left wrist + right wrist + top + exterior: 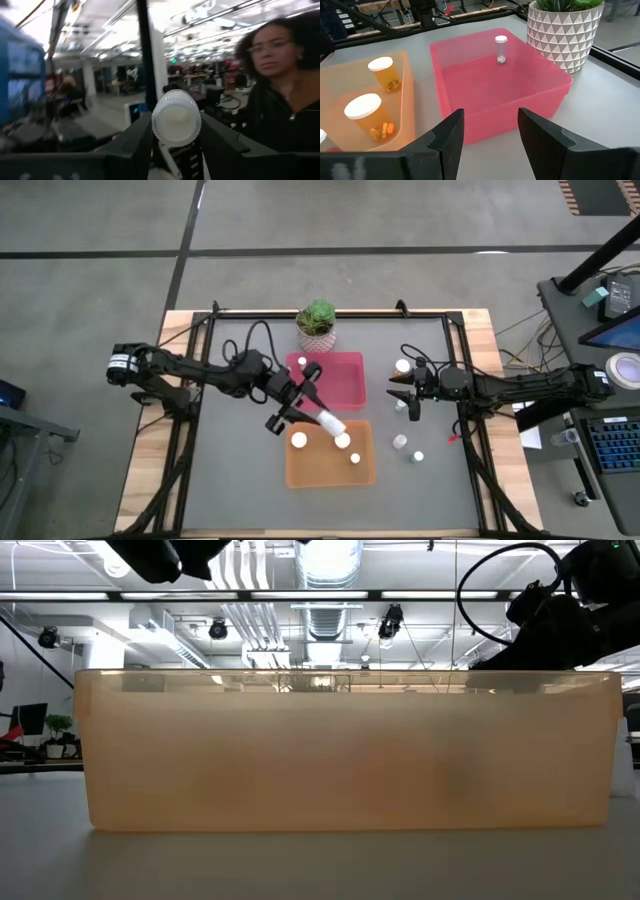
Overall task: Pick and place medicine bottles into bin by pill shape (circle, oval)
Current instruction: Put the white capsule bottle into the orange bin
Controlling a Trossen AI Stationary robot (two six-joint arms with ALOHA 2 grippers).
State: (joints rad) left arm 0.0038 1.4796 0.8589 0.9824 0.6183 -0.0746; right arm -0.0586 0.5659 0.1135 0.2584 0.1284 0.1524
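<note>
Bottle [176,117], white-capped, sits clamped between the left gripper's [300,402] fingers [131,145], above the orange bin's [368,476] 12 o'clock edge, just below the red bin [355,390]. It looks light, rigid and smooth-walled, likely slippery; a grip across the body below the cap seems safest.

Right gripper [405,394] hovers at the red bin's 3 o'clock, fingers parted with nothing between them, beside loose bottles [400,442] on the table.

From above, three bottles [299,440] show in the orange bin and one [302,361] in the red, by the plant [318,323]. Only the right wrist view reveals pills inside. The left wrist view alone shows the held cap end-on and a person [280,100] beyond. The low view gives just the orange bin's wall.
</note>
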